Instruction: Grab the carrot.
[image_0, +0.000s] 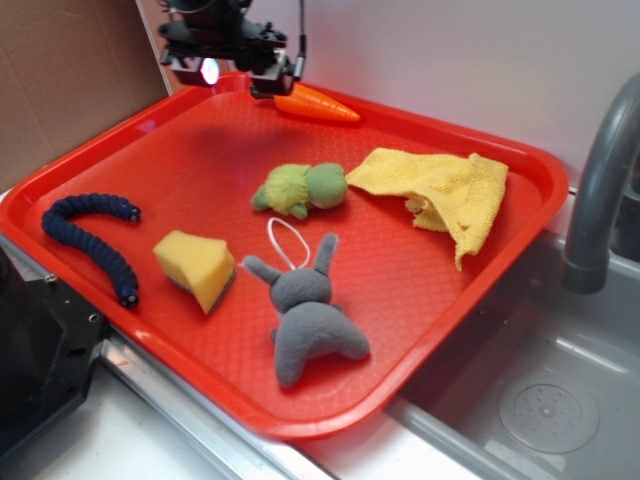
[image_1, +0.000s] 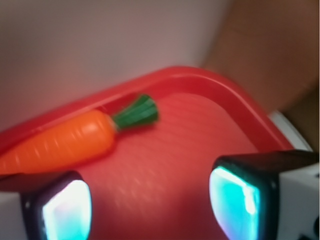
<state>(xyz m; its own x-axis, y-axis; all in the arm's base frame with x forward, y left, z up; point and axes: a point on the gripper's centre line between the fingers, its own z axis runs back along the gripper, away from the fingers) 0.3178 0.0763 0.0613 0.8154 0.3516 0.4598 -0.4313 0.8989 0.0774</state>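
Carrot-grabbing is your job, so work from the near edge of the frame backwards. Lowest in the exterior view, the grey stuffed bunny (image_0: 308, 318) lies on the red tray (image_0: 420, 330), with the yellow sponge wedge (image_0: 197, 266) just to its left and the dark blue knitted worm (image_0: 92, 238) curling at the far left. Mid-frame you see the green plush toy (image_0: 302, 188) and, to its right, the crumpled yellow cloth (image_0: 440, 190). None of these matter to you. At the top of the frame, against the tray's far rim, lies the carrot (image_0: 318, 104), tip pointing right, its green stub towards the gripper (image_0: 240, 65), which hovers just beside that stub end at upper left. In the wrist view the carrot (image_1: 62, 141) sits at left, hard against the rim, and the two fingers (image_1: 235, 197) stand spread apart with bare tray between them, gripping nothing. Judging by its gloss, the carrot is hard, light plastic and likely slippery; it may roll or squirt out along its taper. You would do best to close across the thick orange body near the green top, not the narrow tip.
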